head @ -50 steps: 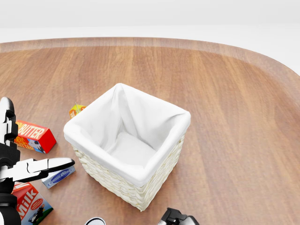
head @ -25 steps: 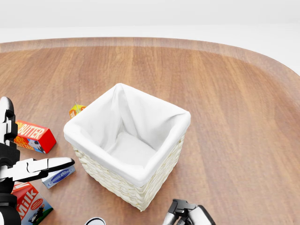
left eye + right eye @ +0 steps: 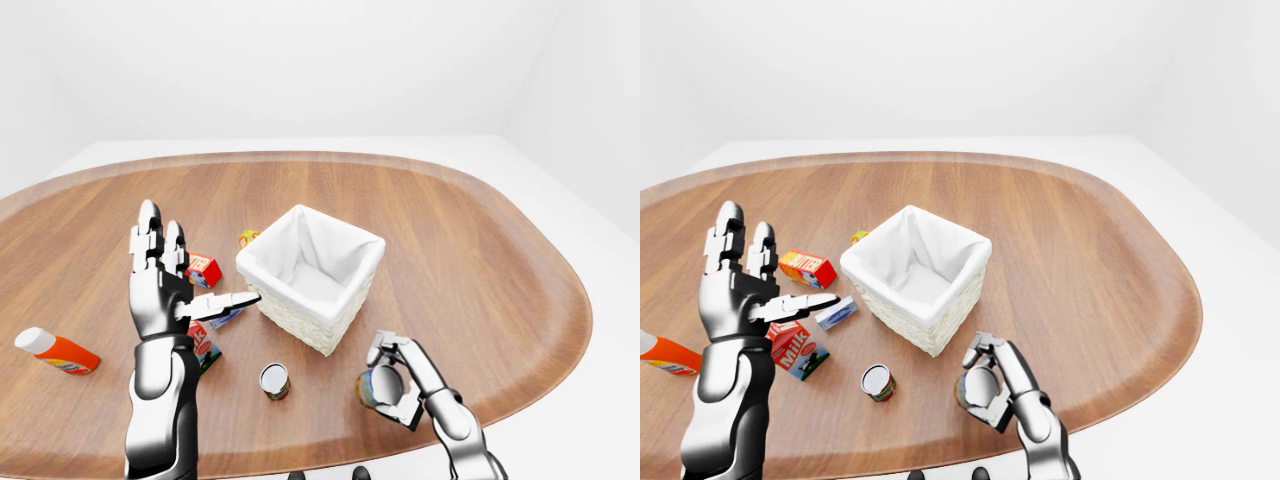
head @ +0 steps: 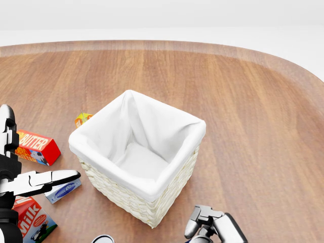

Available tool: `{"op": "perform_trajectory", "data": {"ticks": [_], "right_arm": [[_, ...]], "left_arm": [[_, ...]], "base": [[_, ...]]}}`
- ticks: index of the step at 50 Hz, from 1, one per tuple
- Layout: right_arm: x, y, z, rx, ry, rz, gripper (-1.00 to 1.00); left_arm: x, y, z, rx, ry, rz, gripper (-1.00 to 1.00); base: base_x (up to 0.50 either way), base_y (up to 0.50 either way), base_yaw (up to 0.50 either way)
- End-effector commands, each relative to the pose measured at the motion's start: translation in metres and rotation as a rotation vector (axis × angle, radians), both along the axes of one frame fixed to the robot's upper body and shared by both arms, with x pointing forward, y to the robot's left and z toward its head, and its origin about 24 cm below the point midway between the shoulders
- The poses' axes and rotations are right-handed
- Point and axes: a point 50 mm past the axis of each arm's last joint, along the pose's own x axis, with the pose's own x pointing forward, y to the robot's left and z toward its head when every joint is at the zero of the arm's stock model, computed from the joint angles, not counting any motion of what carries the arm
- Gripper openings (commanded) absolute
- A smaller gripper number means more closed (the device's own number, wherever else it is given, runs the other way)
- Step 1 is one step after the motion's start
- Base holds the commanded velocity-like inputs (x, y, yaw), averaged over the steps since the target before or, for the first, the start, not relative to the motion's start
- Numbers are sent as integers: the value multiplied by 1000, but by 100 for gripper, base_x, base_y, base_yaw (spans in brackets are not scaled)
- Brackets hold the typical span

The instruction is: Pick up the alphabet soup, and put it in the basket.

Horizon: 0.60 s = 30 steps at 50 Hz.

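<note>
The right robot hand (image 3: pixel 400 375) has its fingers curled round a can (image 3: pixel 378 388), held near the bench's (image 3: pixel 480 260) lower edge in the left-eye view, below and right of the basket (image 3: pixel 312 275). This is probably the soup, though its label is too small to read. So the pick looks done or nearly so; what is left is to lift the can over the rim and let it go inside the white lining, which is bare as far as can be seen.

The left robot hand (image 3: pixel 160 285) stands upright with fingers spread, holding nothing.

A second can (image 3: pixel 274 381) stands apart, lower left of the basket. In the head view a red box (image 4: pixel 36 147) reads "BUTTER" and a carton (image 4: pixel 31 218) reads "Milk". An orange bottle (image 3: pixel 55 352) lies at far left.
</note>
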Motion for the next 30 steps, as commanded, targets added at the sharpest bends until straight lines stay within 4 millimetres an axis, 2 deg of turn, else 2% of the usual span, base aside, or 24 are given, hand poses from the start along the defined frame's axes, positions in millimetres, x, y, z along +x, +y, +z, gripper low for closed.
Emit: {"op": "perform_trajectory", "data": {"ticks": [1,30], "right_arm": [[1,-4,19,18,-57,-22,-100],[-10,-2,87,73,-299,9,-100]], "left_arm": [[0,0,0,1,-2,-1,100],[-1,-1,0,1,0,-3,100]], "base": [[0,0,0],[0,0,0]]}}
